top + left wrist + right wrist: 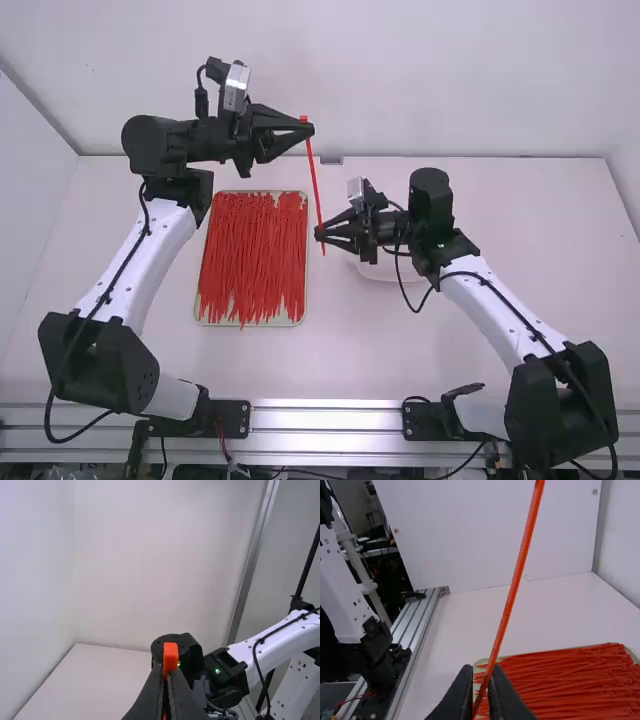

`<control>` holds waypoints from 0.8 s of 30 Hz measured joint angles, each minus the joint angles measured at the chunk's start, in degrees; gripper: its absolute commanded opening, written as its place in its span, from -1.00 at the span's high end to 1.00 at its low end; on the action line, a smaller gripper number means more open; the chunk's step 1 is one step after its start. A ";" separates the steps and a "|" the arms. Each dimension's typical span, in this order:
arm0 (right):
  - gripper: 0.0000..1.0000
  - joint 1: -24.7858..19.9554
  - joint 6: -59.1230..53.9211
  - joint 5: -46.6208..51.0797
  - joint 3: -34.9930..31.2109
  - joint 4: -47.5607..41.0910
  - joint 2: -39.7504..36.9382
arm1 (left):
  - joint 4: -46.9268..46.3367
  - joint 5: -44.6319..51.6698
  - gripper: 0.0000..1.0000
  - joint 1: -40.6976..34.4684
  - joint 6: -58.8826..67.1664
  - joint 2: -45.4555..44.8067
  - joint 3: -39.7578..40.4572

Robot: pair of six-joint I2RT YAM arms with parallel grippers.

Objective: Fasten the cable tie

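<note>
The left gripper (303, 128) was raised above the white counter (520, 220), its jaws closed tight on the square head of 1 red cable tie (314, 180). The tie ran nearly upright down to the right gripper (320, 234), whose jaws stood slightly open around its tail end. Just beside them lay a tray (250, 324) heaped with loose red ties (250, 255).

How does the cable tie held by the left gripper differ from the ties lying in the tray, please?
The held cable tie is single and stretched in the air, clamped by the left gripper, the right gripper's jaws loose around it; the tray ties lie flat, piled together, untouched. All are red and straight.
</note>
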 measured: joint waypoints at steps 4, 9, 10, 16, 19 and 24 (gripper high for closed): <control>0.63 0.02 0.02 -0.04 0.00 1.81 0.00 | -0.26 -0.20 0.97 0.00 0.00 -0.02 0.00; 0.60 0.04 0.68 0.31 0.00 4.07 0.00 | -0.39 -0.37 0.97 0.02 -0.02 -0.02 0.00; 0.60 0.31 1.20 1.03 0.00 4.61 0.00 | -0.42 -0.39 0.97 0.00 0.00 -0.02 0.00; 1.00 2.60 2.58 4.87 0.00 5.33 0.00 | -0.42 -0.35 0.97 0.00 0.00 0.00 0.00; 1.00 3.43 2.69 6.73 0.00 5.38 0.00 | -0.39 -0.31 0.97 0.00 -0.02 -0.02 0.02; 1.00 2.56 2.99 8.17 0.00 4.90 0.00 | -0.20 -0.13 0.96 0.00 0.00 0.00 0.02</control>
